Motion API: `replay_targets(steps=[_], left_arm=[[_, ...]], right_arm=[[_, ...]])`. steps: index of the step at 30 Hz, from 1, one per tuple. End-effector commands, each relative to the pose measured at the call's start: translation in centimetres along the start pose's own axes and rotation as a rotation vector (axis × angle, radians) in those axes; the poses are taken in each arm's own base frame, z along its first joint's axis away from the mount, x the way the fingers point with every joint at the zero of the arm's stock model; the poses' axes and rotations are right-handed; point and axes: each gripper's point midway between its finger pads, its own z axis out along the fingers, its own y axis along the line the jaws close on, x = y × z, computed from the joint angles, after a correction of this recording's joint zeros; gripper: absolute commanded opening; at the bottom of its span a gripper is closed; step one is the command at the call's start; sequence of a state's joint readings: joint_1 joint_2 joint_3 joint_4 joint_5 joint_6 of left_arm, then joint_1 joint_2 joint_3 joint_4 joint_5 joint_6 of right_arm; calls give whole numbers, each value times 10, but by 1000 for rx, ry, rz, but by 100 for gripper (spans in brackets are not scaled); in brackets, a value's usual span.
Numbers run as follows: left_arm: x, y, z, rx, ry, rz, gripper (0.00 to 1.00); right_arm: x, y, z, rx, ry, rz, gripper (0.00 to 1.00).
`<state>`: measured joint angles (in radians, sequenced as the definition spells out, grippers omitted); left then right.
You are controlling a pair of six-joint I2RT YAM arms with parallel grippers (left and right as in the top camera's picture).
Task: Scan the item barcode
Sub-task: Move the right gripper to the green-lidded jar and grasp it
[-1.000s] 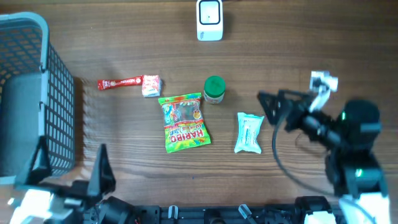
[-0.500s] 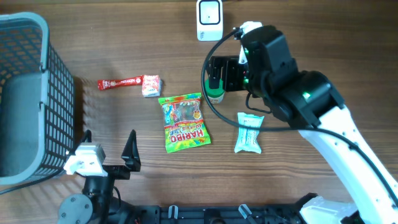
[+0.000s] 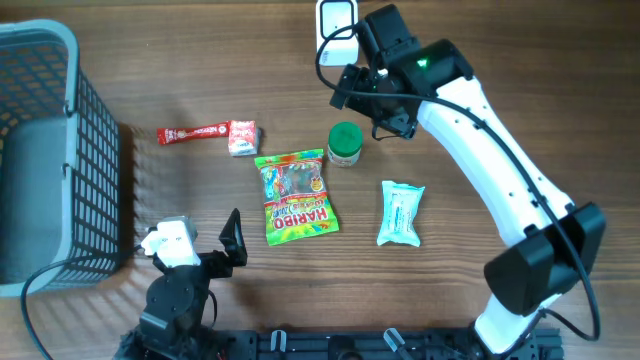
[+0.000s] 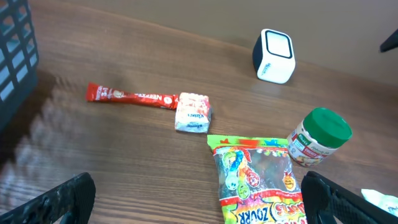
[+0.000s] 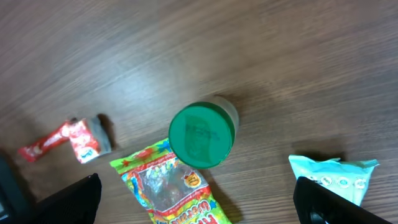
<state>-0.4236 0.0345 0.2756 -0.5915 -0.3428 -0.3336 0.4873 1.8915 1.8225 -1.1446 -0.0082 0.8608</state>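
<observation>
Both claws are spread apart and empty. The right claw [image 5: 194, 202] hangs over the green-lidded jar [image 3: 344, 143]. The left claw [image 4: 202, 202] is raised at the near edge of the counter [image 3: 580, 80]. The jar stands upright on the counter between the scanner [image 4: 273, 56] and the gummy bag [image 3: 296, 195] (probably the intended item, given the claw above it). Nothing has been lifted or scanned yet. Left to do: grasp the jar, carry it over, and turn its barcode to the scanner.

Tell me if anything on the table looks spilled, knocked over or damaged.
Nothing stands out. The green-lidded jar stands upright with its lid on. The Haribo bag, the pale blue packet, the red stick sachet and the small white packet lie flat and look intact. Nothing has spilled on the wood.
</observation>
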Motion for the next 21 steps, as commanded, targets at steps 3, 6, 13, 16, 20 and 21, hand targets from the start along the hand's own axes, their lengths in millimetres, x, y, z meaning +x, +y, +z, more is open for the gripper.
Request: replay_targets(steps=[3, 6, 13, 16, 20, 21], left_arm=[[3, 4, 0, -18, 5, -17, 100], [6, 5, 0, -22, 15, -13, 100], [21, 13, -1, -56, 76, 24, 100], [22, 13, -1, -57, 79, 25, 100], [25, 15, -1, -63, 93, 31, 100], [27, 16, -1, -67, 100, 34, 100]], right_arm=[[10, -5, 59, 81, 95, 29, 99], [18, 1, 84, 60, 159, 1, 100], [44, 8, 121, 55, 257, -33, 99], [53, 3, 136, 91, 281, -44, 79], [59, -11, 148, 141, 297, -72, 62], [59, -17, 147, 170, 292, -92, 59]])
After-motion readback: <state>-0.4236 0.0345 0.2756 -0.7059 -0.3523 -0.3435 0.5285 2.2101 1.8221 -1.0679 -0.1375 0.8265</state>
